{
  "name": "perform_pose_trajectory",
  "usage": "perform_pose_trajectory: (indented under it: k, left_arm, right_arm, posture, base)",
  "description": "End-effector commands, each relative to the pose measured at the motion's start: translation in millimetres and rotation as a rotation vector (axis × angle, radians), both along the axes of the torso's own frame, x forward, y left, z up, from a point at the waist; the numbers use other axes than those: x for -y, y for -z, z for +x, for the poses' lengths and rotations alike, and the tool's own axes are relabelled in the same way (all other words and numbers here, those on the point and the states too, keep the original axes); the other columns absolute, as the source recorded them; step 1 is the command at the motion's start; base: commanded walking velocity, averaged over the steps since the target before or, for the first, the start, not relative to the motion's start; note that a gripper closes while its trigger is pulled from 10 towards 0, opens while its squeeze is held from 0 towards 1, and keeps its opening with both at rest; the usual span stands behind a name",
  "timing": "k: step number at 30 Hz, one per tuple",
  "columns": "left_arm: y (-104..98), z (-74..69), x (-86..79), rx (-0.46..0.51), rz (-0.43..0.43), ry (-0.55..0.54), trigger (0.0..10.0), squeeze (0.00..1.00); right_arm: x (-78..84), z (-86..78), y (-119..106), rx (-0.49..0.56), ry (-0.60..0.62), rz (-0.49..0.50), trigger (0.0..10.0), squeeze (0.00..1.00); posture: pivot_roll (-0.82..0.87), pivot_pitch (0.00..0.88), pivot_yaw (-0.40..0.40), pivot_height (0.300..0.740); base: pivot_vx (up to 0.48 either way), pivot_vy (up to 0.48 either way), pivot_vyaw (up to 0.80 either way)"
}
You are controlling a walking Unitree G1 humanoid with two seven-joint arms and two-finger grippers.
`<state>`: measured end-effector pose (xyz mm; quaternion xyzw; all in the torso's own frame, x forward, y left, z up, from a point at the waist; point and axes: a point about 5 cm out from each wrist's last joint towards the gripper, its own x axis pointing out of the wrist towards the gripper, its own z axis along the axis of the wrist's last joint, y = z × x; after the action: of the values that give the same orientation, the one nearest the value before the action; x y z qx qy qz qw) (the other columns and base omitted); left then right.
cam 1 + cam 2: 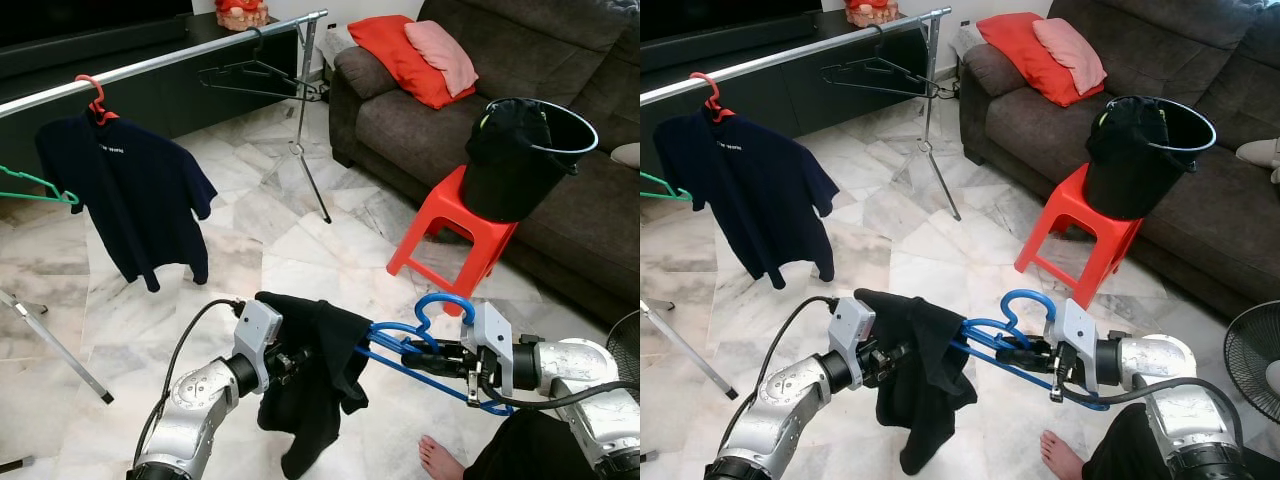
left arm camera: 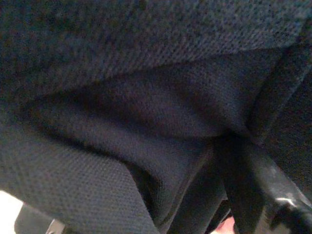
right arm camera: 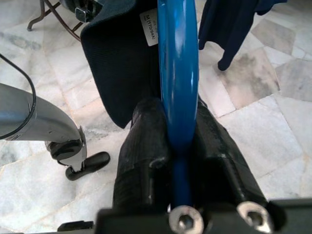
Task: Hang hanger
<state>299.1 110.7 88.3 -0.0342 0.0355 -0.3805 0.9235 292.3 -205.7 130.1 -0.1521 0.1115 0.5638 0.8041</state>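
Lower centre of frame: right gripper (image 1: 1040,358) clamped tight on blue hanger (image 1: 1015,330), black garment (image 1: 920,375) draped over it. Left gripper (image 1: 290,362) buried in garment, finger state cannot tell. Clothes rail (image 1: 180,58) upper left

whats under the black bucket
The bucket stands on a red stool, which sits on the marble floor before the sofa. Dark cloth fills the bucket; anything beneath that cloth is hidden.
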Motion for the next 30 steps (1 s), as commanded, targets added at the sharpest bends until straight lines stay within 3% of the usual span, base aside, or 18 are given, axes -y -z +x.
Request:
perform_pose_trajectory:
  k: [1,10,22,28,30]
  left_arm:
    - [-5,-2.3,12.2,0.017,-0.035,0.051,0.0,0.00]
    - [-11,-0.9,15.1,0.021,-0.088,0.045,0.0,0.00]
    - [-15,2.7,12.1,0.026,-0.097,0.013,0.0,0.00]
    - [-11,6.4,6.3,0.020,-0.054,-0.050,0.0,0.00]
    - [-9,11.6,-2.7,0.035,-0.015,-0.141,0.0,0.00]
  right_arm:
    - [-5.5,3.2,-13,0.055,-0.021,0.041,0.0,0.00]
    - [-6.0,5.8,-10,0.056,-0.002,0.043,0.0,0.00]
    - [-7.2,6.0,-10,0.056,0.005,0.047,0.0,0.00]
    - [-7.5,3.5,-6,0.045,0.006,0.045,0.0,0.00]
    - [-5.0,0.9,1,0.019,0.013,0.025,0.0,0.00]
  posture:
    - [0.03,0.123,-0.099,0.740]
    - [0.03,0.129,-0.101,0.740]
    - [0.03,0.136,-0.099,0.740]
    - [0.03,0.137,-0.099,0.740]
    - [0.03,0.141,-0.101,0.740]
  base:
    - [0.000,0.000,0.00]
    - [0.000,0.000,0.00]
    - [0.000,0.000,0.00]
    - [0.000,0.000,0.00]
    - [0.000,0.000,0.00]
